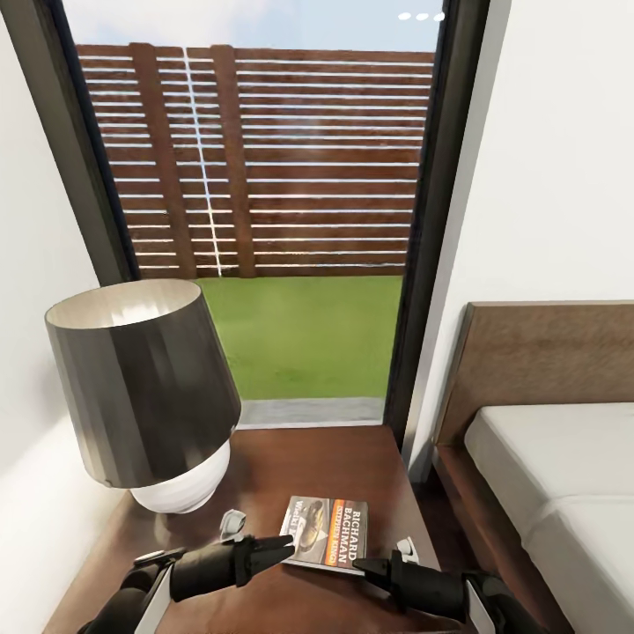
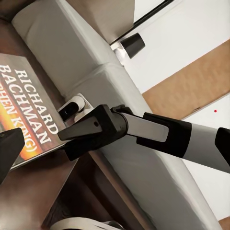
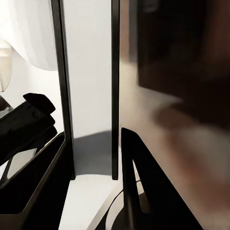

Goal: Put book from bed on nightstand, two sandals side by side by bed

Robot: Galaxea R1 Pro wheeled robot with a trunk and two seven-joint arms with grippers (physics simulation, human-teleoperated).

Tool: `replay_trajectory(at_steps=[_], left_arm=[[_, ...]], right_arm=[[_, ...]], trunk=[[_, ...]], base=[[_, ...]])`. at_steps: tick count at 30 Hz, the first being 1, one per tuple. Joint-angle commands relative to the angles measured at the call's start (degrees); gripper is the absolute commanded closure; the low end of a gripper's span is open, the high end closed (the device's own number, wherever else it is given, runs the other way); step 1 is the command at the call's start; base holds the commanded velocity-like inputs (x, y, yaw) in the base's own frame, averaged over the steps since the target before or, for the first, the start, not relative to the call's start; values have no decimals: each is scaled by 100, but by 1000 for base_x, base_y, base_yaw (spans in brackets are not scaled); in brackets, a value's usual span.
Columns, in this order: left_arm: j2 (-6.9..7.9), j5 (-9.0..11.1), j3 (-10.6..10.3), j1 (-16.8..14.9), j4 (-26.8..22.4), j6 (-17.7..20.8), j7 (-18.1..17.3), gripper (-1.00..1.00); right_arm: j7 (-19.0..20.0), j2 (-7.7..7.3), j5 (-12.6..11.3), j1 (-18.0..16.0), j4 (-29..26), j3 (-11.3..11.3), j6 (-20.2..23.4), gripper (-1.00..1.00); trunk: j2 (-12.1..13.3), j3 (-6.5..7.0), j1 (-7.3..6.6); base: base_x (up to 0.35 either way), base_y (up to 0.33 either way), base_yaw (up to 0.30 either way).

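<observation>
The book (image 1: 326, 533) is held flat by my right gripper just above the dark brown nightstand (image 1: 291, 467), its white lettering facing up; the left wrist view shows it up close as the book (image 2: 28, 100). My left gripper (image 1: 283, 550) hovers at the book's near left corner, its jaws apart, and one of its fingers (image 2: 9, 151) overlaps the cover's edge. My right gripper (image 1: 363, 566) points at the book's near right corner, closed, with the book's edge between its fingers (image 3: 139, 182). The bed (image 1: 555, 458) lies to the right of the nightstand. The sandals are out of view.
A lamp (image 1: 141, 387) with a dark shade and white base stands on the nightstand's left half, close to my left arm. Behind the nightstand is a tall dark-framed glass door (image 1: 299, 220), and a white wall runs along the left. The bed's brown headboard (image 1: 546, 361) is against the right wall.
</observation>
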Motion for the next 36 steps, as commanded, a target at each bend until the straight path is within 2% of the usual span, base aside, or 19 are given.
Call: replay_trajectory(at_steps=[1,8,9,27,36], left_arm=[[2,17,-5,-2,0,60,-13,-100],[2,17,-6,-2,0,60,-11,-100],[2,17,-6,-2,0,60,-12,-100],[2,17,-2,-3,0,60,-13,-100],[2,17,-3,-4,0,60,-13,-100]], right_arm=[[-42,3,75,1,6,-6,56,100],[-42,3,75,1,6,-6,56,100],[-42,3,75,1,6,-6,56,-100],[-42,3,75,1,6,-6,56,-100],[-42,3,75,1,6,-6,56,-100]], trunk=[[-2,-6,0],[-2,-6,0],[-2,-6,0],[-2,-6,0],[-2,-6,0]], base=[[0,0,0],[0,0,0],[0,0,0],[-4,0,0],[-230,0,0]])
